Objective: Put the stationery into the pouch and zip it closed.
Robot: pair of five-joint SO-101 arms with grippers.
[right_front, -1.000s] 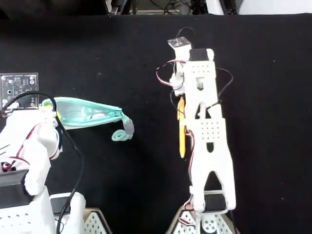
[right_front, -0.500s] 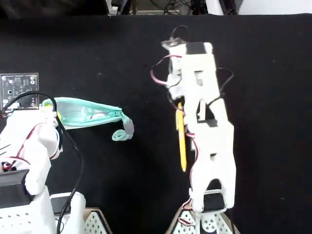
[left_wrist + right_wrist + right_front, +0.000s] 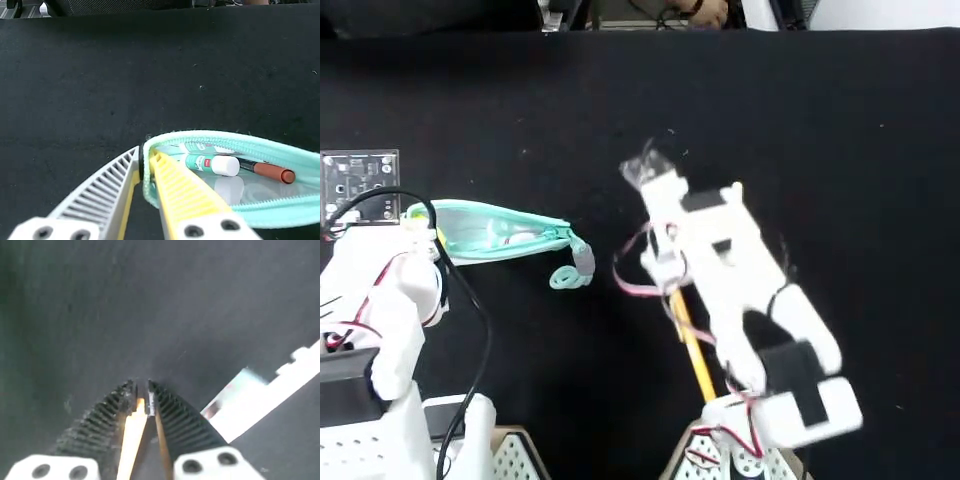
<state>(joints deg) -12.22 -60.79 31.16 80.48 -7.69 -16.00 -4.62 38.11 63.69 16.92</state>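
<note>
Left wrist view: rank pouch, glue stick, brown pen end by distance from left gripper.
1. pouch: end rim pinched in left gripper.
2. glue stick: inside, near the held end.
3. brown pen end: inside, beyond the glue stick.

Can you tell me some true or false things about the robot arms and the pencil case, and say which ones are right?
1. The right gripper is pinching a yellow pencil. True.
2. The pouch is zipped shut. False: its mouth gapes open, and the left wrist view looks right inside.
3. A green tube with a white cap lies inside the pouch. True.
4. The left gripper hangs apart from the pouch with nothing in it. False: it is clamped on the rim at one end of the pouch.
5. The yellow pencil is already in the pouch. False: it is in the right gripper, well apart from the pouch.
</note>
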